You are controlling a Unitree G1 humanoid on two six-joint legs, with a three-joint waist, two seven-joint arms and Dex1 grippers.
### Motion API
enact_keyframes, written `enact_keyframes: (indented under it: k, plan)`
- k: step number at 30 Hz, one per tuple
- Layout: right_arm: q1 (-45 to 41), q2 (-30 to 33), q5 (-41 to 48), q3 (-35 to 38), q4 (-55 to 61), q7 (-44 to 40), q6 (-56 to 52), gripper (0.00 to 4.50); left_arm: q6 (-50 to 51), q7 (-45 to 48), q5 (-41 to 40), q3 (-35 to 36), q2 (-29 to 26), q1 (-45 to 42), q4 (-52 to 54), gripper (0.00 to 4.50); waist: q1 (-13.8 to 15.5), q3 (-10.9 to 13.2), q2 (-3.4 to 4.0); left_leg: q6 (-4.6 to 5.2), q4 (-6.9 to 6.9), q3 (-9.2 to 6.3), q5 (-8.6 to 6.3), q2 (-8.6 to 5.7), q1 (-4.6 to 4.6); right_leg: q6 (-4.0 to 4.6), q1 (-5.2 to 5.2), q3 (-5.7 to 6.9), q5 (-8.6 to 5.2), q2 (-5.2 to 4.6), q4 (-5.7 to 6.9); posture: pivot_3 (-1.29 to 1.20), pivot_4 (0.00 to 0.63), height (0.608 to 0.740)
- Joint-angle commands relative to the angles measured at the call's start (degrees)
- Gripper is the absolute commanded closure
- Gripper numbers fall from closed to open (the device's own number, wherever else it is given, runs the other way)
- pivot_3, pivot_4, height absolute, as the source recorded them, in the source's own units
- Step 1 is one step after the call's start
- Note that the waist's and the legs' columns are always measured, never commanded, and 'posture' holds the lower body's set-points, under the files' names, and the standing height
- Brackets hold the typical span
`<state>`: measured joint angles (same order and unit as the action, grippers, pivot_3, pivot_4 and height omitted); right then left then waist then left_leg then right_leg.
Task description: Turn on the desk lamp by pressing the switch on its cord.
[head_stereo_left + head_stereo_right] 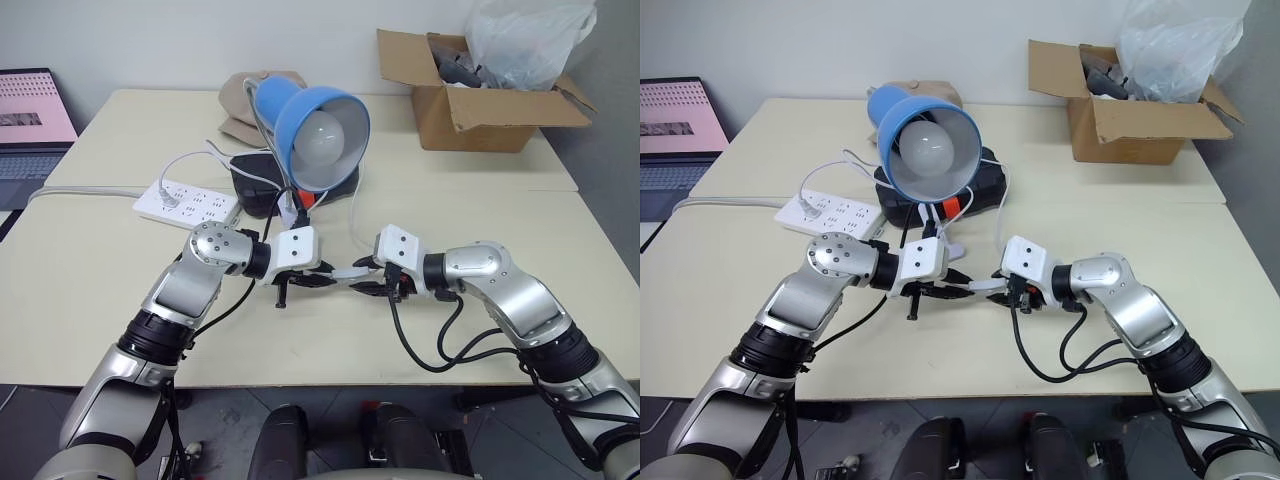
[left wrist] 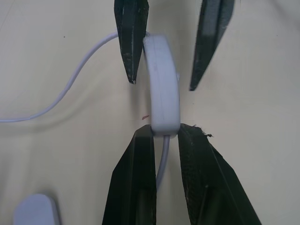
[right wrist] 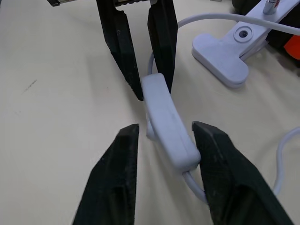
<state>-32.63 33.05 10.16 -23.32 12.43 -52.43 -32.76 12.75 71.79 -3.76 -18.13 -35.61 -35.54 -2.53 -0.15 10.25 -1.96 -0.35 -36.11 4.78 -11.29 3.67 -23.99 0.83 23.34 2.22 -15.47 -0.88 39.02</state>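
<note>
Left wrist view: white oblong switch (image 2: 163, 89) clamped by left pincer (image 2: 166, 133); right pincer (image 2: 161, 79) astride, parted.

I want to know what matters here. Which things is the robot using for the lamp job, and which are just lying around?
For the job:
desk lamp
switch
cord
power strip
white clip
left claw, shut on the switch
right claw, around the switch

Just lying about:
cardboard box
plastic bag
laptop
</note>
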Motion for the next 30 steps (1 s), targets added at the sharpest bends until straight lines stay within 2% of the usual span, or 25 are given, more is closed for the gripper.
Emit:
enact_keyframes:
  k: [1,3,6,13,14,23,28,30]
  plan:
    - [-1.0,-0.5,-0.8,0.2,0.4,-1.1,2.0,3.54,-0.7,-0.8,-0.1,0.7,0.1,-1.1,2.1,4.12,0.0,0.0,0.00,0.00,0.00,0.00,0.00,0.00,0.00,0.00,0.00,0.00,0.00,0.00,0.00,0.00,0.150,0.740]
    - [-1.0,-0.7,-1.0,0.3,0.2,-1.3,2.3,3.83,-0.8,-0.8,0.0,0.6,0.1,-1.2,2.1,4.12,0.0,0.0,0.00,0.00,0.00,0.00,0.00,0.00,0.00,0.00,0.00,0.00,0.00,0.00,0.00,0.00,0.150,0.740]
    - [-0.9,-1.0,-1.2,0.5,0.0,-1.6,2.6,4.00,-1.0,-0.7,0.1,0.7,0.2,-1.2,2.0,4.12,0.0,0.0,0.00,0.00,0.00,0.00,0.00,0.00,0.00,0.00,0.00,0.01,0.00,0.00,0.00,0.00,0.150,0.740]
    - [0.1,-1.9,-0.1,2.1,0.1,-2.3,3.6,4.01,-1.8,-0.2,0.6,0.3,0.1,-1.5,1.8,4.12,0.0,0.0,0.00,0.00,0.00,0.00,0.00,0.00,0.00,0.00,0.00,0.01,0.00,0.00,0.00,0.00,0.150,0.740]
    - [0.3,-1.9,0.0,2.4,0.0,-2.5,3.9,3.30,-2.1,0.0,0.8,0.2,0.1,-1.5,1.7,4.12,0.0,0.0,0.00,0.00,0.00,0.00,0.00,0.00,0.00,0.00,0.00,0.00,0.00,0.00,0.00,0.00,0.150,0.740]
    - [0.1,1.0,2.0,7.3,1.3,-3.9,3.6,1.38,-4.1,0.6,1.7,-0.9,0.9,-2.9,-1.6,4.12,0.0,0.0,0.00,0.00,0.00,0.00,0.00,-0.02,-0.01,0.00,0.00,0.01,0.00,-0.01,0.00,0.00,0.150,0.740]
    - [3.9,5.2,3.4,11.5,7.9,-3.2,0.7,0.16,-6.6,-0.1,3.4,-2.2,2.6,-4.9,-6.8,4.12,0.2,0.0,0.00,0.00,-0.01,-0.02,0.00,-0.03,-0.02,-0.01,-0.01,0.04,0.00,-0.01,-0.02,0.00,0.150,0.740]
    - [7.7,7.4,3.2,14.4,12.2,-1.2,-0.7,0.00,-7.7,-1.1,4.5,-2.9,3.9,-5.6,-9.4,4.12,0.2,0.0,0.00,0.00,0.00,0.00,0.00,-0.02,-0.02,-0.01,-0.01,0.01,0.00,-0.01,-0.03,0.00,0.150,0.740]
